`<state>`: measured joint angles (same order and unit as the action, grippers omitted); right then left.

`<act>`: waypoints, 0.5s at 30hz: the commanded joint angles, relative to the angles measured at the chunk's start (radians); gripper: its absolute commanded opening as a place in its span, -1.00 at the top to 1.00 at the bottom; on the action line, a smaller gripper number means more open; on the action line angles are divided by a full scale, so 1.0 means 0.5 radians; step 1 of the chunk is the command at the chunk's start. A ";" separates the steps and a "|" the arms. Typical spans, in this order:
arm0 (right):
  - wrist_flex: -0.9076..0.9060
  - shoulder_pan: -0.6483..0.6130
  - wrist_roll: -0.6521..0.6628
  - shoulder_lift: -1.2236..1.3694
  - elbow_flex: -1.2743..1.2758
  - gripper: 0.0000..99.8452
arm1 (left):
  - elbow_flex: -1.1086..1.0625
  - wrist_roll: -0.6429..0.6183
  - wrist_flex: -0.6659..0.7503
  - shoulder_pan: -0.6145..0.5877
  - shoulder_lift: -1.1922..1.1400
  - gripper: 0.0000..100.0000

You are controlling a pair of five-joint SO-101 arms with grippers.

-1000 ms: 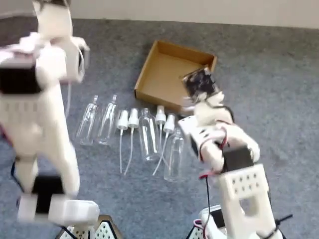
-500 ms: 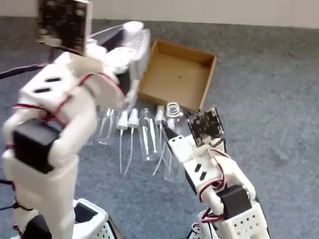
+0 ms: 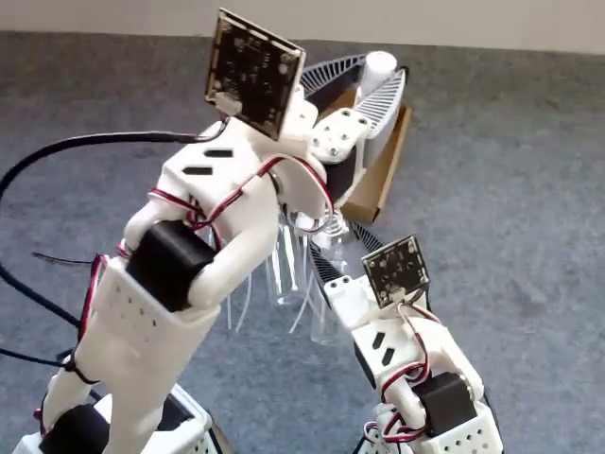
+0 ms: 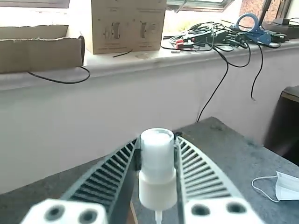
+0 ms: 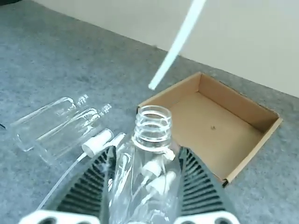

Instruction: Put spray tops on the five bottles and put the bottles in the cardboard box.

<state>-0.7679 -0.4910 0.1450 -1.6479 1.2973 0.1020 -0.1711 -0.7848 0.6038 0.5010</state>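
While our left gripper [image 4: 157, 142] clamps a spray top [image 4: 158, 182] up high, we see its tube [image 5: 176, 44] slanting down, tip above and just off the open neck of the upright bottle [image 5: 150, 126] clamped in our right gripper [image 5: 147, 156], near the box [image 5: 233, 121].

Clear and white plastic, brown card, grey cloth

The bottle [image 5: 150, 140] is clear, glossy plastic with a ridged neck. The top [image 4: 157, 163] is smooth white plastic with a faint sheen, and its tube [image 5: 175, 46] is plain white. The left gripper [image 4: 157, 142] and right gripper [image 5: 147, 154] have dark, ribbed, matt plastic fingers [image 4: 110, 170] on white plastic arms [image 3: 227, 218]. The box [image 5: 219, 121] is matt brown cardboard, and the table cloth [image 3: 510, 189] is rough grey felt.
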 commanded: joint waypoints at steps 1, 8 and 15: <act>0.044 -0.011 -0.018 -0.029 -0.020 0.98 | -0.038 -0.012 0.074 0.020 0.035 0.90; 0.044 -0.011 -0.018 -0.029 -0.023 0.99 | -0.152 -0.012 0.074 -0.017 0.038 0.90; 0.044 -0.011 -0.018 -0.032 -0.026 0.99 | -0.259 -0.018 0.071 -0.063 0.054 0.90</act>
<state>-0.7679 -0.4910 0.1450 -1.6540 1.2973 -0.0253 -0.1711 -0.7772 0.5976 0.5010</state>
